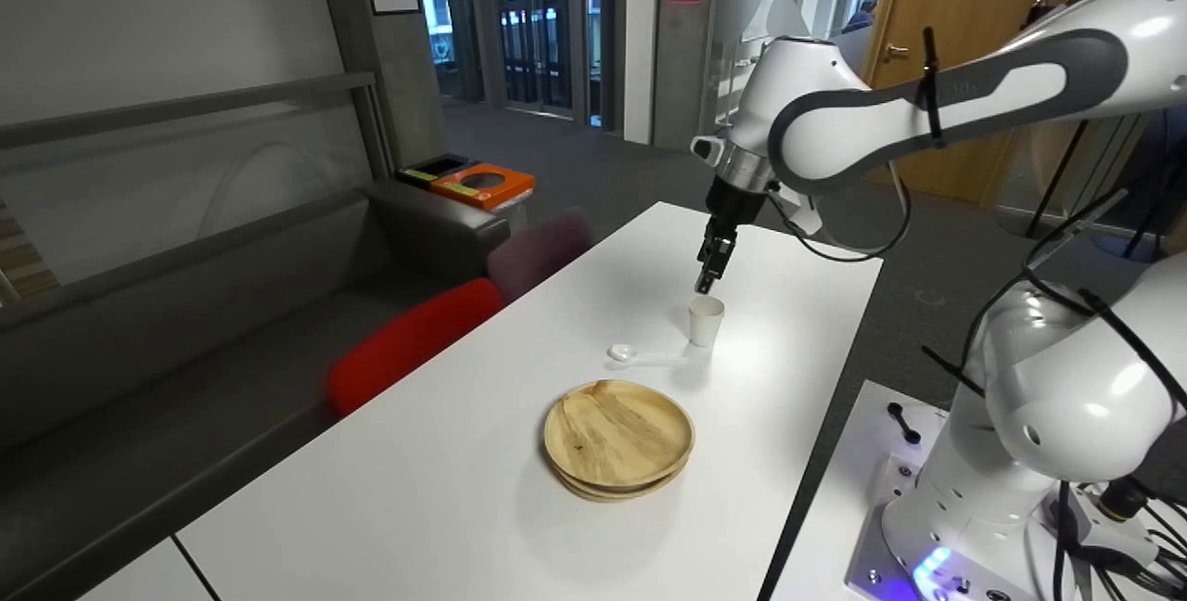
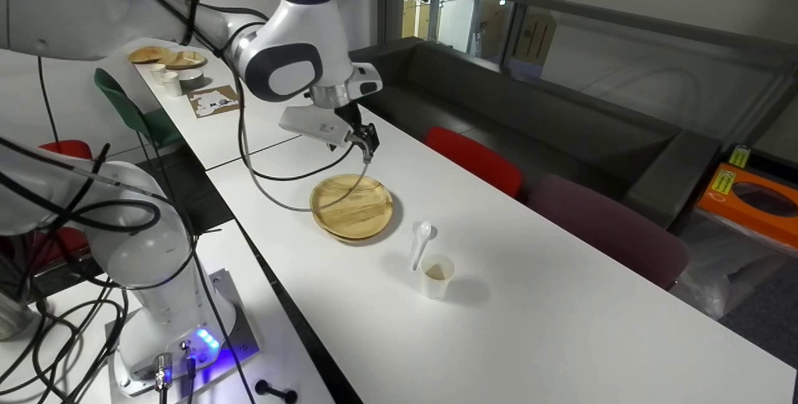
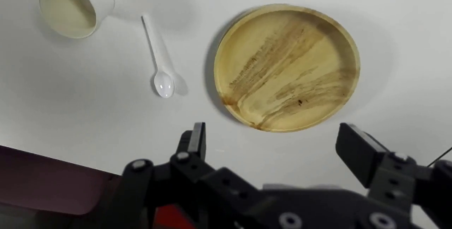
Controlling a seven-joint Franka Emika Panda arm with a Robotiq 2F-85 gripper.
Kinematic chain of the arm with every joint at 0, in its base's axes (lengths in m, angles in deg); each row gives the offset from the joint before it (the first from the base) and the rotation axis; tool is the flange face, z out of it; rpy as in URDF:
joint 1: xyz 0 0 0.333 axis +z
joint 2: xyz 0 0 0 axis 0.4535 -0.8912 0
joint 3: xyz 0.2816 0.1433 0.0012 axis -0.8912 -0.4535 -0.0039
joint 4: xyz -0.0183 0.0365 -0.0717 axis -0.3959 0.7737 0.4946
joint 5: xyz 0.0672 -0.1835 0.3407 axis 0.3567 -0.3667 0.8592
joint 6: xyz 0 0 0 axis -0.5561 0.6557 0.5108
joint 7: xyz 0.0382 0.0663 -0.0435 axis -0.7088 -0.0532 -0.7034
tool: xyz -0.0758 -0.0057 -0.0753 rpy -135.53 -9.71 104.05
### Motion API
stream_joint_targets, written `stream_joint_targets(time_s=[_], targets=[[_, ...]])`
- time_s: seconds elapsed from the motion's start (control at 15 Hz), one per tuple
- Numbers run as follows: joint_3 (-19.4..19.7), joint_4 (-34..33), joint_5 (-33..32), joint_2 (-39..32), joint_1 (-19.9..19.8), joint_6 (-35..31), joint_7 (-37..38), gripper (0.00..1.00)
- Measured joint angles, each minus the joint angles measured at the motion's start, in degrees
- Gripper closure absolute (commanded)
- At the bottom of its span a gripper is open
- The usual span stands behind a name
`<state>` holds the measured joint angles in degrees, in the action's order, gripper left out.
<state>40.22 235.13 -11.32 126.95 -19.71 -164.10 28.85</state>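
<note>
My gripper [image 3: 272,135] is open and holds nothing. It hangs above the white table, touching nothing, and also shows in both exterior views [image 1: 714,258] [image 2: 368,141]. The nearest thing in the wrist view is a stack of round wooden plates [image 3: 287,70], just beyond the fingertips; the stack shows in both exterior views [image 1: 619,434] [image 2: 352,206]. A white plastic spoon [image 3: 164,84] lies left of the plates, also in the exterior views [image 1: 623,354] [image 2: 424,230]. A white cup [image 3: 102,1] stands upright beyond the spoon handle [image 1: 705,323] [image 2: 434,282]. Its contents are unclear.
A red chair [image 1: 413,341] and a dark purple chair [image 1: 540,253] stand along the table's sofa side. A grey sofa [image 1: 185,351] is behind them. Cups [image 2: 171,84], more plates [image 2: 184,60] and cardboard [image 2: 215,100] lie at the table's far end. Cables hang from the arm.
</note>
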Motion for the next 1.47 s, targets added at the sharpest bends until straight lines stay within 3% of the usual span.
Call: stream_joint_targets(time_s=[0.27, 0.47, 0.67, 1.07, 1.27, 1.47], targets=[[9.66, -6.49, 5.47, -9.80, 2.30, 2.95, -17.99, 0.00], [12.06, -11.31, 11.25, -16.13, 2.27, 10.49, -29.11, 0.00], [10.99, -13.81, 12.56, -19.98, 1.44, 12.99, -31.05, 0.00], [8.90, -14.24, 12.58, -21.00, -0.18, 12.73, -31.03, 0.00], [6.18, -14.50, 12.95, -23.99, -2.22, 9.27, -30.33, 0.00], [4.76, -16.44, 16.95, -31.30, -3.13, 4.31, -30.29, 0.00]])
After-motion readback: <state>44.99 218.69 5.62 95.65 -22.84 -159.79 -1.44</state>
